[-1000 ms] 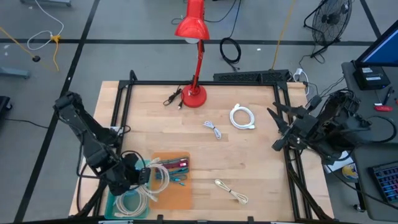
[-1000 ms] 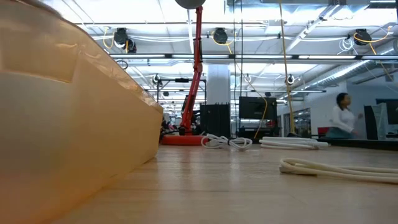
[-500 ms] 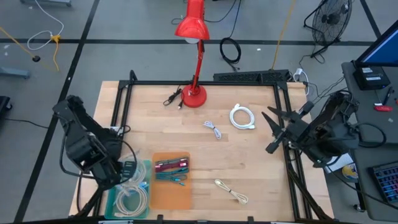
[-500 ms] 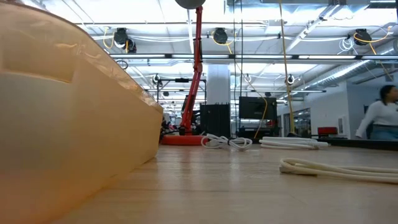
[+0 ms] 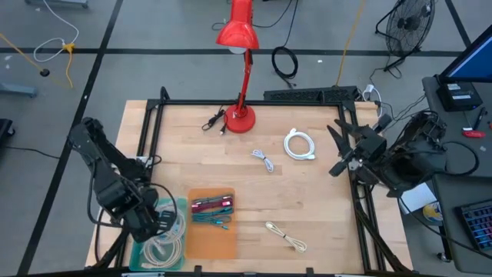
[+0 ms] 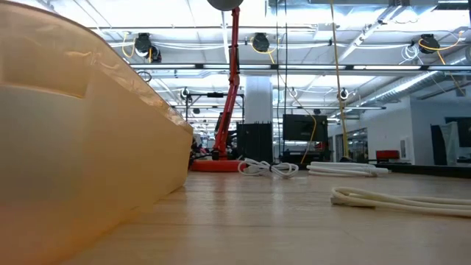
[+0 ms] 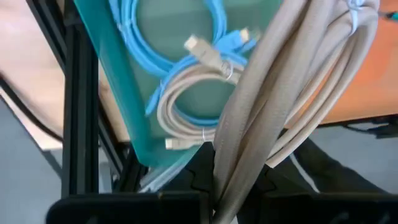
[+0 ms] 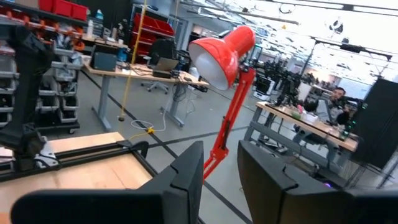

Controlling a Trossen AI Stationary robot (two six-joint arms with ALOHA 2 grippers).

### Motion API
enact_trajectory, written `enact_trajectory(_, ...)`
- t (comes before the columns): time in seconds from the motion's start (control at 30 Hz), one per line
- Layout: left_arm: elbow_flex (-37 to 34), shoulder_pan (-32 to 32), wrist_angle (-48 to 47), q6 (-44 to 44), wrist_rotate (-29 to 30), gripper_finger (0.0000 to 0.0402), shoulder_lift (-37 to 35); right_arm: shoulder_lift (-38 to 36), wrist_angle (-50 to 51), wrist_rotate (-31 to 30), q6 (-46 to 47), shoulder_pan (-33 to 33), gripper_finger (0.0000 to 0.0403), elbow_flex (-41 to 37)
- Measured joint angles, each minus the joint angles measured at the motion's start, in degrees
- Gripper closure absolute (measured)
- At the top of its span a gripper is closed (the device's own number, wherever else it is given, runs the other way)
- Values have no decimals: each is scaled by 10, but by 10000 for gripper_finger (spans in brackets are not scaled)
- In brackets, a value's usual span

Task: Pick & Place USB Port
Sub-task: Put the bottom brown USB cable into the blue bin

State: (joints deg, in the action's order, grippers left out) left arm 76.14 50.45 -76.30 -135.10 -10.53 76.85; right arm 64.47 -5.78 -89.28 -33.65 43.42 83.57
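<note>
Left gripper (image 7: pixel 217 205) pinches a bundled beige cable (image 7: pixel 292 93), light, limp and best held at its gathered middle, above the teal tray (image 5: pixel 146 252) at the table's (image 5: pixel 323 208) seven o'clock, while the right gripper (image 5: pixel 344 146) waits spread and empty at three o'clock.

No legible txt or labels, seemingly.

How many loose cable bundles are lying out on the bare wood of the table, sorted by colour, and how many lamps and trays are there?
White cable coil: 1
Grey cable bundle: 1
Cream cable bundle: 1
Black cable by the lamp base: 1
Red lamp: 1
Teal tray: 1
Orange tray: 1
Total: 7
</note>
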Motion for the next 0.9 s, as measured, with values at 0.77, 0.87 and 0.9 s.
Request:
enact_trajectory(0.77, -224, -1, 169, -18, -58, 377, -50, 1, 0, 9, 0, 5, 314, 0)
enact_trajectory(0.87, -239, -1, 170, -18, -70, 378, -53, 1, 0, 9, 0, 5, 314, 0)
enact_trajectory(0.9, -244, -1, 171, -19, -73, 379, -56, 1, 0, 9, 0, 5, 314, 0)
